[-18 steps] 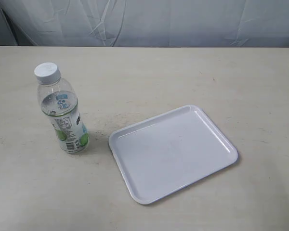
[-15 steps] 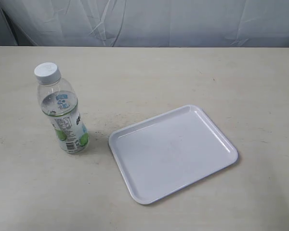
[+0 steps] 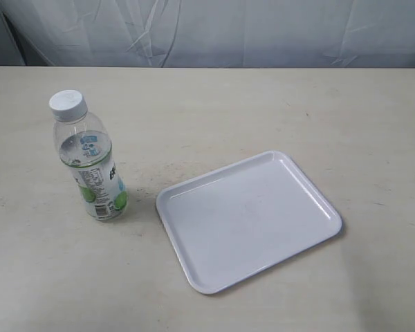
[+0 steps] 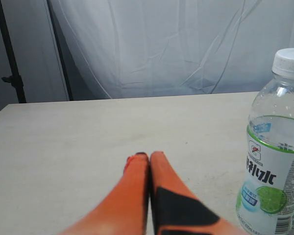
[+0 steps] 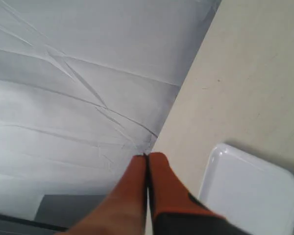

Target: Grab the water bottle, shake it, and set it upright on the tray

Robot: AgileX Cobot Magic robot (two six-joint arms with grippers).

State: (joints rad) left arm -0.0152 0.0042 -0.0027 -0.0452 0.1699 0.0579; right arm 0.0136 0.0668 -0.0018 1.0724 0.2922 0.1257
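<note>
- The water bottle (image 3: pixel 90 162) stands upright on the worktop (image 3: pixel 263 104) with its white cap (image 3: pixel 68 104) screwed on. It is on the left of the exterior view, near the tray but apart from it, with a strip of bare worktop between them.
- The tray (image 3: pixel 249 221) lies flat on the worktop and carries nothing.
- The left claw (image 4: pixel 149 155) has its two orange fingers (image 4: pixel 137 169) pressed together and grips nothing. Its wrist view shows the bottle close by, clear of the fingers.
- The right claw (image 5: pixel 147 156) is likewise closed tight and empty. Two rounded corners of the tray show in its wrist view.
- Neither arm reaches into the exterior view, so both appear to be held back from the objects.
- By my reading, no part of the task is done: the bottle is not lifted, not shaken and not on the tray. All three steps remain.
- The left claw looks better placed for the pick. It would first have to spread its fingers wide enough to take the bottle's body.
</note>
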